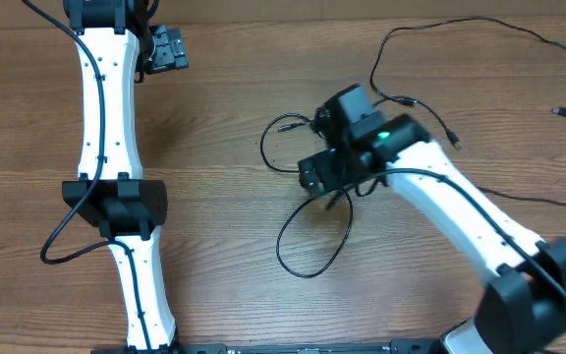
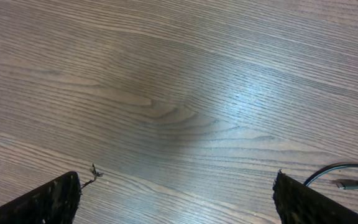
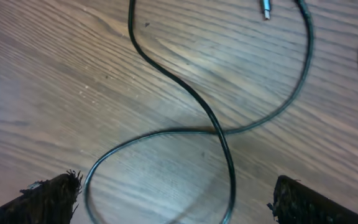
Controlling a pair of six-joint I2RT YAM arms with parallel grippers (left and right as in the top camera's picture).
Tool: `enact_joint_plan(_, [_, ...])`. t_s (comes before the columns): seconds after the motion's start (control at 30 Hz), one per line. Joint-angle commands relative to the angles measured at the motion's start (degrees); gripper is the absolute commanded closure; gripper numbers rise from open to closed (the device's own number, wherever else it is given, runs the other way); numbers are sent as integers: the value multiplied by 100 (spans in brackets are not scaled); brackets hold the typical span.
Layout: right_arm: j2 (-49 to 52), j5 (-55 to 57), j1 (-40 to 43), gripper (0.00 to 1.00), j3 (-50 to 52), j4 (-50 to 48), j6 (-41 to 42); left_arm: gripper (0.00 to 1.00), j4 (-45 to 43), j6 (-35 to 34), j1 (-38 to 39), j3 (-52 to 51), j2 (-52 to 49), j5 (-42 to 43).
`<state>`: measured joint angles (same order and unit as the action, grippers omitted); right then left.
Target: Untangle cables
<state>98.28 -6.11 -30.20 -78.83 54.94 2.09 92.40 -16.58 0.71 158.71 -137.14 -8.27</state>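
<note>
— Black cord is our whole job, so we place everything by the loop point(image 1: 279, 246). Far to the left of the loop and further up the table point(image 1: 214, 197), our left gripper point(image 1: 168, 49) hangs with its jaws spread wide and nothing between them. Its own camera shows bare wood beneath, with a lone plug point(image 2: 348, 184) at the lower right edge.

— Agreed, it holds nothing. And over the loop?

— Our right gripper point(image 1: 320, 172) hovers just above the loop's upper end, jaws likewise spread wide and empty. Beneath it the cord passes over itself at one crossing point(image 3: 219, 130), lying flat on the wood.

— Then we judge the step in hand to be taking a strand to open that loop. We should come down beside the crossing, not on it, and pinch only whichever strand lies on top; catching both would just drag the tangle along. After that we draw slowly away from the loop, keeping low, and watch that the silver-tipped plug point(image 3: 265, 9) beyond the crossing does not snag.

— And the count?

— Two arms, two grippers, one table. Of the cables point(image 1: 381, 59) we count one loop, one crossing under the wrist, and at least four plug ends point(image 1: 283, 126): one up and left of the loop, three well to its right. How many separate cords run under the arm, we cannot tell.
</note>
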Motion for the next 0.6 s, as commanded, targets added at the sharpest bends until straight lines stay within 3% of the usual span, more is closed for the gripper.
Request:
enact_joint_plan(0.0, [481,350,-96,0,-111,-199,-256,0,15,-81,-4,66,149,83])
enact_joint_plan(0.47, [1475,348,-98,0,-111,-1373,-861,0,15,-81,-4,66,149,83])
enact_joint_plan(0.57, [1617,343,-98,4,-111,-1473,-863,0,15,-81,-4,66,149,83])
